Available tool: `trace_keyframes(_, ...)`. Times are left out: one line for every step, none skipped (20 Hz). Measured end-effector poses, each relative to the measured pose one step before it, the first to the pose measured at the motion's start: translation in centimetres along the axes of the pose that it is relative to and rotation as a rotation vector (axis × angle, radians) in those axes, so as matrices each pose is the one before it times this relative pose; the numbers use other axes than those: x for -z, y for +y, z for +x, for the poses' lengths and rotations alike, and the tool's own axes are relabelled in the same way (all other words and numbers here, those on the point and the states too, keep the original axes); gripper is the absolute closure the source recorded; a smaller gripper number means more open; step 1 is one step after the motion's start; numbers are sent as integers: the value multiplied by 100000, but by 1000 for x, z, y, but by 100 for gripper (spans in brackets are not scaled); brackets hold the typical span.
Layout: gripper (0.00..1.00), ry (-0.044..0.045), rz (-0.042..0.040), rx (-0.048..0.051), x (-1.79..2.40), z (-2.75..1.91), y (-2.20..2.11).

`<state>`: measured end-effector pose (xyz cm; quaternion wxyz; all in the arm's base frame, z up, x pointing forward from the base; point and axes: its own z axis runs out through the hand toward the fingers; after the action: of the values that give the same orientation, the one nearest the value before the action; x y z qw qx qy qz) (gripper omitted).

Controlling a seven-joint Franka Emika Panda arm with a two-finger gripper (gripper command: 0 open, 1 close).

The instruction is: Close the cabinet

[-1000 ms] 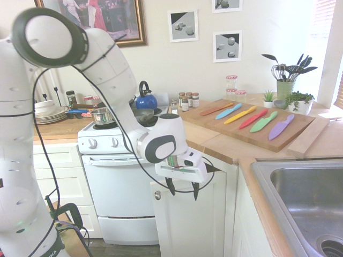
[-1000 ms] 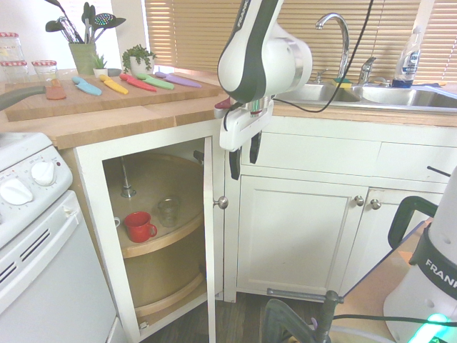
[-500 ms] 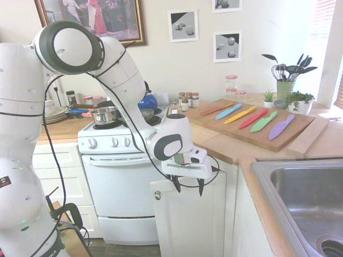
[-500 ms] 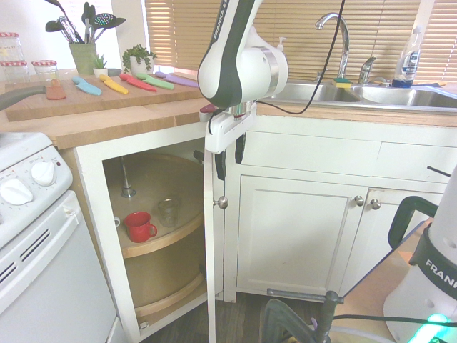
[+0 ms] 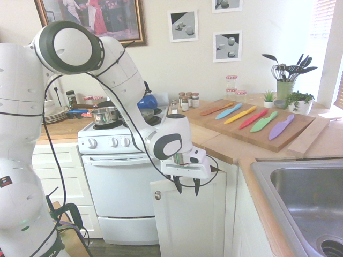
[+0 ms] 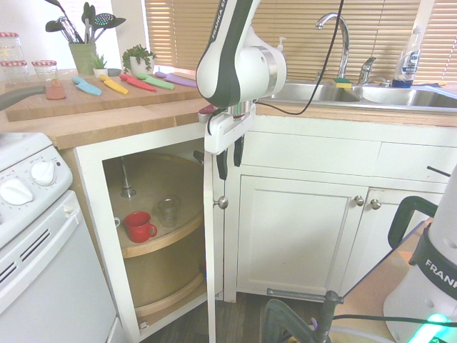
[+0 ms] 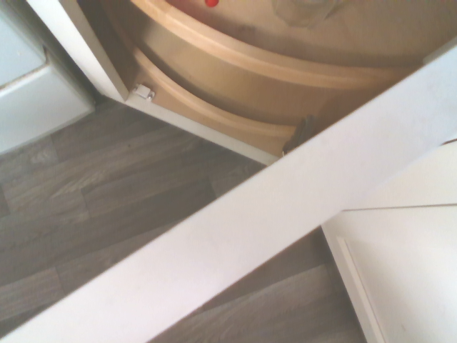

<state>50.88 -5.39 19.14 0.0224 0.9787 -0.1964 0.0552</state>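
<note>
The cabinet's white door (image 5: 187, 225) stands swung out into the room, and in the second exterior view I see it edge-on (image 6: 209, 250). Its small silver knob (image 5: 157, 195) (image 6: 222, 202) sits near the upper corner. My gripper (image 5: 186, 184) (image 6: 230, 161) hangs fingers-down at the door's top edge, on the knob side. Its fingers stand apart with nothing between them. Whether they touch the door I cannot tell. The wrist view looks down on the door's top edge (image 7: 250, 214) running slantwise, with the open cabinet's curved wooden shelves (image 7: 235, 64) behind.
Inside the cabinet a red mug (image 6: 139, 226) and a glass (image 6: 169, 211) stand on a round shelf. A white oven (image 5: 118, 187) is beside the cabinet. On the counter above lies a cutting board (image 5: 252, 126) with coloured knives. Closed cabinet doors (image 6: 300, 236) sit under the sink (image 5: 311, 198).
The arm shifted the gripper toward the door's top edge and a little lower, then held still. Over the last half second the fingers drew closer together. The door has not moved.
</note>
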Motion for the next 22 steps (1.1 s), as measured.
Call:
trace_keyframes(100,-127,-65,61,-17,-34,-17)
trace_keyframes(100,-133,-56,-24,-37,-51,31)
trace_keyframes(100,-174,-93,-21,-48,-53,73)
trace_keyframes(100,-179,-98,-75,-32,-26,67)
trace_keyframes(100,-158,-76,-8,-22,-19,36)
trace_keyframes(100,-88,-25,65,-17,-33,-16)
trace_keyframes(100,-73,-6,228,-7,-51,-101)
trace_keyframes(100,-44,22,385,2,-68,-181)
trace_keyframes(100,-54,25,417,-7,-93,-208)
trace_keyframes(100,-45,27,317,-5,-86,-196)
trace_keyframes(100,-55,18,235,-2,-72,-174)
trace_keyframes(100,-90,5,142,-4,-84,-197)
trace_keyframes(100,-89,-24,69,2,-107,-244)
trace_keyframes(100,-68,-61,280,3,-137,-301)
trace_keyframes(100,-113,-64,516,8,-171,-433)
trace_keyframes(100,-209,-77,328,6,-232,-562)
trace_keyframes(100,-278,-34,369,3,-223,-542)
trace_keyframes(100,-378,-254,324,-6,-246,-552)
trace_keyframes(100,-138,-451,366,10,-254,-597)
trace_keyframes(100,13,-326,-112,26,-168,-429)
trace_keyframes(100,-365,-235,6,29,-186,-522)
trace_keyframes(100,-473,-346,-114,118,-48,-534)
